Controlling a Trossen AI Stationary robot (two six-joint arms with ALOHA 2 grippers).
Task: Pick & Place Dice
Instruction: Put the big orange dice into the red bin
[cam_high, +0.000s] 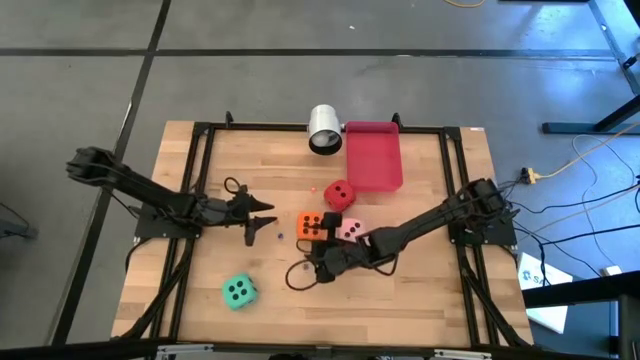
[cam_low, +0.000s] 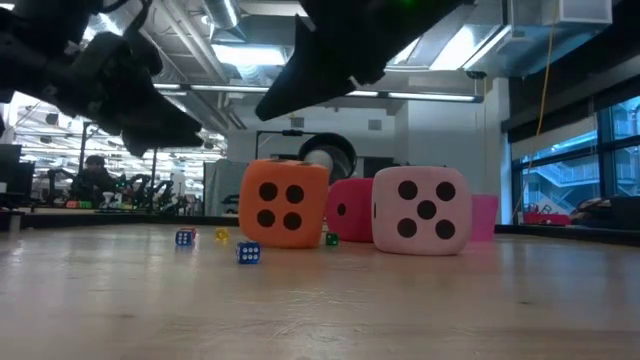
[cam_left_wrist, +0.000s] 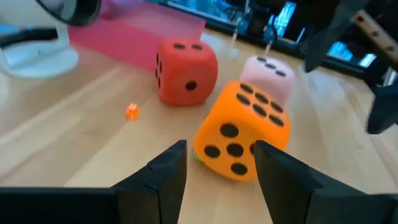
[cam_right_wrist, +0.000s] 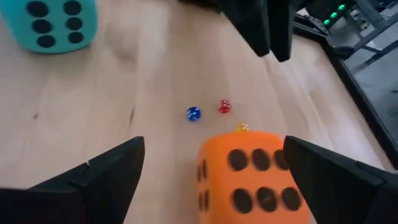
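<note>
Red tray (cam_high: 374, 157) and white cup (cam_high: 324, 130) beyond both grippers — no dice seen inside either. Right gripper (cam_high: 318, 262) spread wide, holding nothing, fingers above the orange die (cam_high: 311, 226); pink die (cam_high: 350, 231) and red die (cam_high: 339, 194) just past it. Left gripper (cam_high: 262, 222) parted, empty, facing the orange die across bare wood. Green die (cam_high: 239, 292) well apart, near the table's front edge.

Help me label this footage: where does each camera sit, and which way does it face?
High: overhead, straight down; both arms, table.
Low: table height, level; orange die, pink die, arms overhead.
Left wrist: left gripper open, facing the orange die.
Right wrist: right gripper open, above it.
All four share the orange die.
</note>
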